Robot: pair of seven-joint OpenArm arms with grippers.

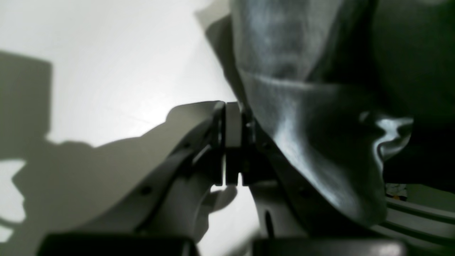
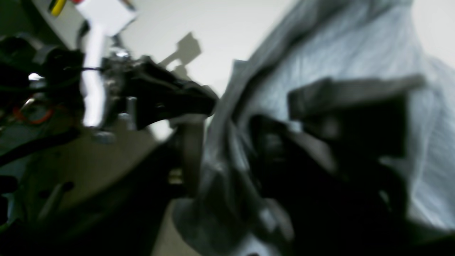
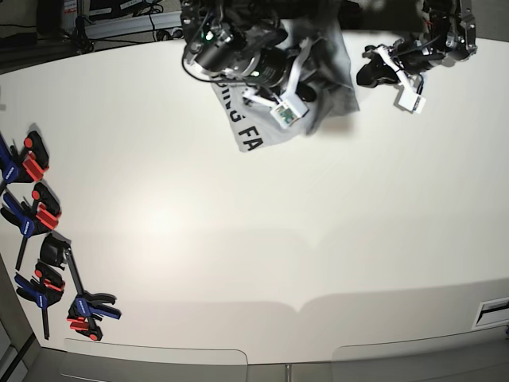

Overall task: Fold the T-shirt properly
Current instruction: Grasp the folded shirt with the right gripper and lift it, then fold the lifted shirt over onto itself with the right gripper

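Observation:
The light grey T-shirt is bunched at the far middle of the white table, with dark lettering showing on its lower left flap. My right gripper reaches into the bunch. In the blurred right wrist view the gripper is partly open around a gathered fold of the shirt. My left gripper is at the shirt's right edge. In the left wrist view its jaws are pressed together, and the shirt's hemmed edge hangs behind the right finger.
Several blue, red and black spring clamps lie along the table's left edge. The table's front edge has two notched panels. Cables and frame parts stand behind the far edge. The white table stretches toward the front.

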